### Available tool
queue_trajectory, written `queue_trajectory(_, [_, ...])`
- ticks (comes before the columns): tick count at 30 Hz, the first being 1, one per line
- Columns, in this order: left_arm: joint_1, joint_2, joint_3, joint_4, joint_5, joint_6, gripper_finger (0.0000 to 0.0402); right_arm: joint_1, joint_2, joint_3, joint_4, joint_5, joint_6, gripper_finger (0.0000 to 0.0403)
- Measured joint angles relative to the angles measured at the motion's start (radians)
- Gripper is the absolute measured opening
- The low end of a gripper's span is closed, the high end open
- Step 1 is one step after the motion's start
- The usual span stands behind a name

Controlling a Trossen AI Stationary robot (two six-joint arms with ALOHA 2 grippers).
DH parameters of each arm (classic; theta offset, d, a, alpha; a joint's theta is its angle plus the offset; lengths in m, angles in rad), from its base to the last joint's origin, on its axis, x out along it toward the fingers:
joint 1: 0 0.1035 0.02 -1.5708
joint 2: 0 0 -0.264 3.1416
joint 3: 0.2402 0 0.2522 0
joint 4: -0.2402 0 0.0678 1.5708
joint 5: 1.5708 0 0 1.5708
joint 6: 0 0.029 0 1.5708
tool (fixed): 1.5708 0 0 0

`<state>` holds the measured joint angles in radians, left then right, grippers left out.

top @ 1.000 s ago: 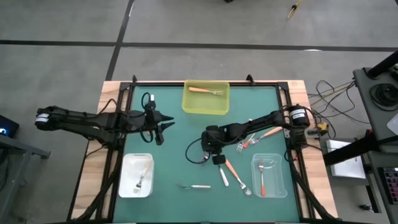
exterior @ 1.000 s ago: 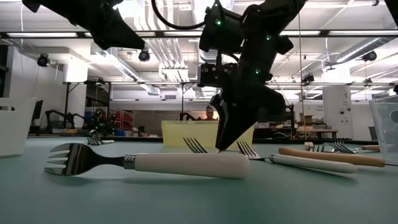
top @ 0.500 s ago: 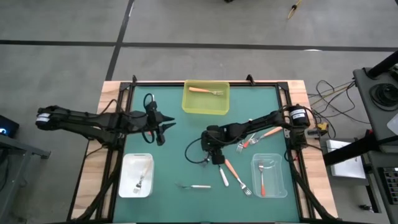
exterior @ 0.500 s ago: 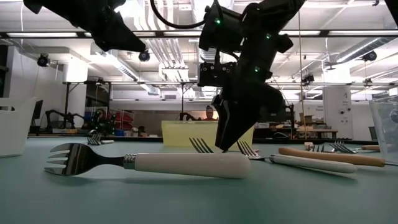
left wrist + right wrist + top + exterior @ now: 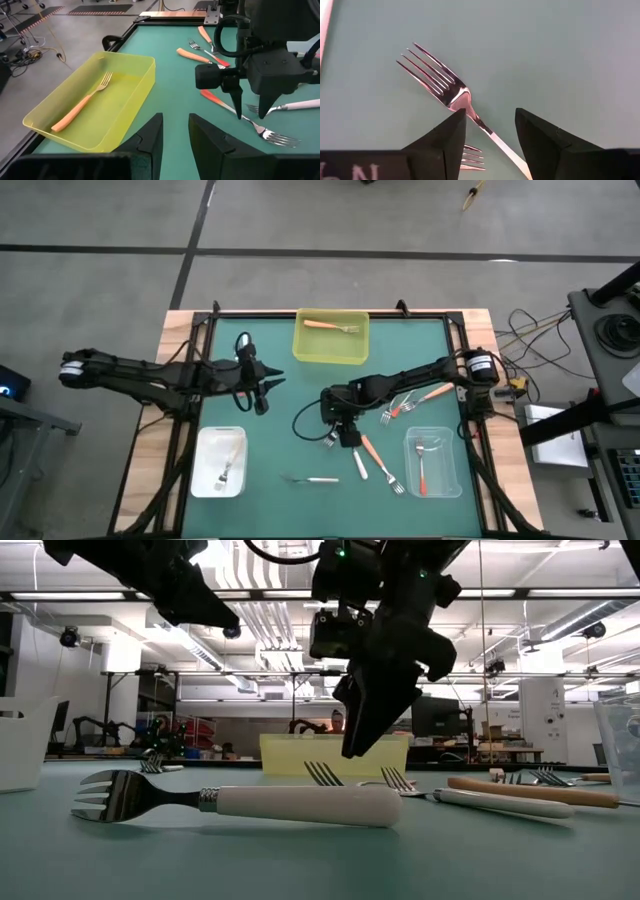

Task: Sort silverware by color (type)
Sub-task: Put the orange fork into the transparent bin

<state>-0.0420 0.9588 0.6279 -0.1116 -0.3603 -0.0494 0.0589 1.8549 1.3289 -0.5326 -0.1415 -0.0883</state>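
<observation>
On the green table [image 5: 270, 470], near its middle, a white-handled fork [image 5: 451, 92] with shiny steel tines lies flat under the right gripper [image 5: 334, 439], whose two dark fingers stand apart and empty above it. A second ago the gripper was down at the fork; it has since lifted and shifted slightly toward the left arm, leaving the fork on the mat. A red-orange fork [image 5: 378, 462] lies just beside it, another white fork [image 5: 312, 479] nearer the front edge, and more forks [image 5: 412, 400] are scattered toward the right side. A yellow plastic bin [image 5: 331, 352] at the far edge holds one light orange fork [image 5: 81, 106]; a white tub [image 5: 201, 466] at front left holds one white fork [image 5: 228, 470]; a clear tub [image 5: 447, 477] at front right holds a red-orange one [image 5: 422, 465]. The left gripper [image 5: 264, 387] hangs over the table's left half, its smooth dark fingers a narrow gap apart, holding nothing, unmoved from a second ago.
</observation>
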Motion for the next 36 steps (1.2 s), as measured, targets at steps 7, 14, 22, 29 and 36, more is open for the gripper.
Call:
queue_trajectory(7, [0.000, 0.002, 0.000, 0.000, 0.000, 0.000, 0.0075, 0.006, 0.021, -0.005, -0.003, 0.000, 0.000, 0.0157])
queue_trajectory(14, [0.000, 0.002, 0.000, 0.000, 0.000, 0.000, 0.0075, 0.006, 0.069, -0.005, -0.004, -0.015, -0.012, 0.0155])
queue_trajectory(22, [0.000, 0.002, 0.000, 0.000, 0.000, 0.006, 0.0075, 0.003, 0.096, 0.014, -0.013, -0.010, -0.027, 0.0145])
queue_trajectory(29, [0.000, 0.002, 0.000, 0.000, 0.000, 0.015, 0.0075, 0.000, 0.098, 0.020, -0.002, 0.079, -0.061, 0.0103])
queue_trajectory(36, [0.000, 0.002, 0.000, 0.000, 0.000, 0.015, 0.0075, -0.006, 0.100, 0.021, 0.010, 0.141, -0.059, 0.0054])
